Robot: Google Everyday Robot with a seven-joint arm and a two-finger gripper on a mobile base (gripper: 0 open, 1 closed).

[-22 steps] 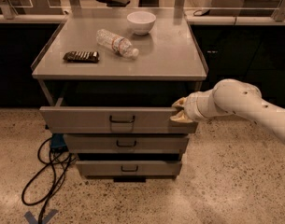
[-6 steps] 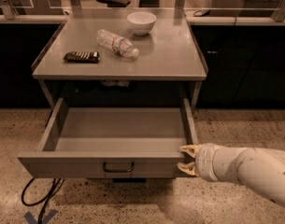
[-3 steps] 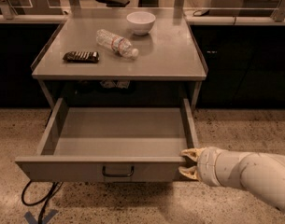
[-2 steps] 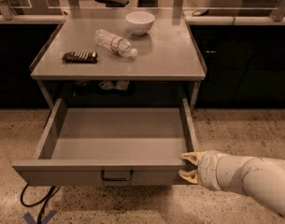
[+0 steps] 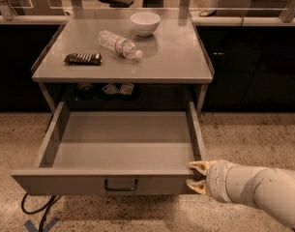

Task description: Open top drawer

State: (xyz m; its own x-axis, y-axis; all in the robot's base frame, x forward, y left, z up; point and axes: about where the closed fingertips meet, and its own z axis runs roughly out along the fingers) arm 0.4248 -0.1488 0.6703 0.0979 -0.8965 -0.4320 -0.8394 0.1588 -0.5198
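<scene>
A plain, unpatterned grey is seen on the wide metal top drawer (image 5: pixel 123 146), inside and out, broken only by its small black centre pull handle (image 5: pixel 121 185). The same grey is worn by the flat cabinet top (image 5: pixel 178 57). The two-finger gripper (image 5: pixel 191 173), closed on the right end of the drawer's front panel, is coloured cream-yellow, and the rounded arm (image 5: pixel 263 190) behind it off-white. A white round bowl (image 5: pixel 145 22), a clear plastic bottle (image 5: pixel 119 44) and a dark ribbed flat packet (image 5: pixel 83 58) are noted. The floor (image 5: pixel 248 134) is speckled beige, crossed by a black cable (image 5: pixel 33 209)
</scene>
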